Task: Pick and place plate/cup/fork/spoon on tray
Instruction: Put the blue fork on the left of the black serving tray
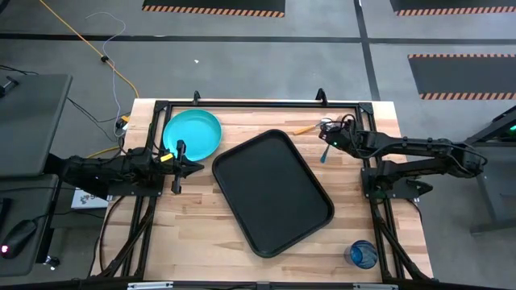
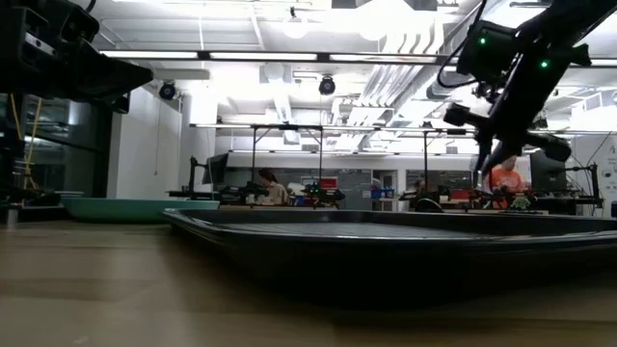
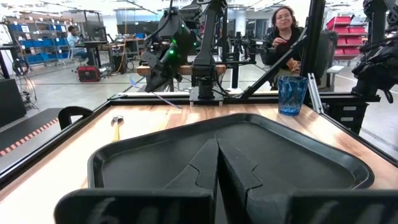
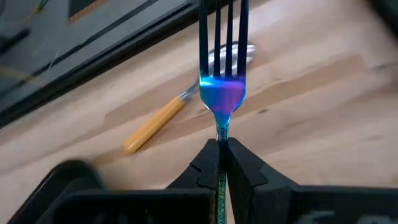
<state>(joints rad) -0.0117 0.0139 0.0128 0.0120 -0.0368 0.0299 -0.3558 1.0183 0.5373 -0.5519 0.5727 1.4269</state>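
Observation:
The black tray [image 1: 272, 191] lies in the middle of the table. The turquoise plate [image 1: 192, 134] rests flat at the far left and shows in the low view [image 2: 140, 206]. The blue cup [image 1: 362, 254] stands at the near right and shows in the left wrist view [image 3: 292, 94]. The orange-handled spoon [image 1: 305, 127] lies on the wood beyond the tray's far corner. My right gripper [image 1: 327, 138] is shut on the blue fork [image 4: 222, 56] beside the spoon [image 4: 155, 121]. My left gripper [image 1: 197, 167] is shut and empty, between plate and tray, pointing at the tray [image 3: 249, 149]. My right gripper pinches the fork's slim handle [image 4: 221, 142] between its two fingers. The fingers lie across the fork, so the neck and tines [image 4: 222, 31] stick out to one side of the fingertips. In the low view the fork [image 2: 480, 159] hangs slanting down from the gripper, clear of the table.
A black frame rail [image 1: 258, 103] runs along the table's far edge, close behind the spoon. The arm bases stand at the left and right edges. People sit at benches in the room beyond the table [image 3: 283, 28]. Bare wood lies near the front edge [image 1: 201, 250].

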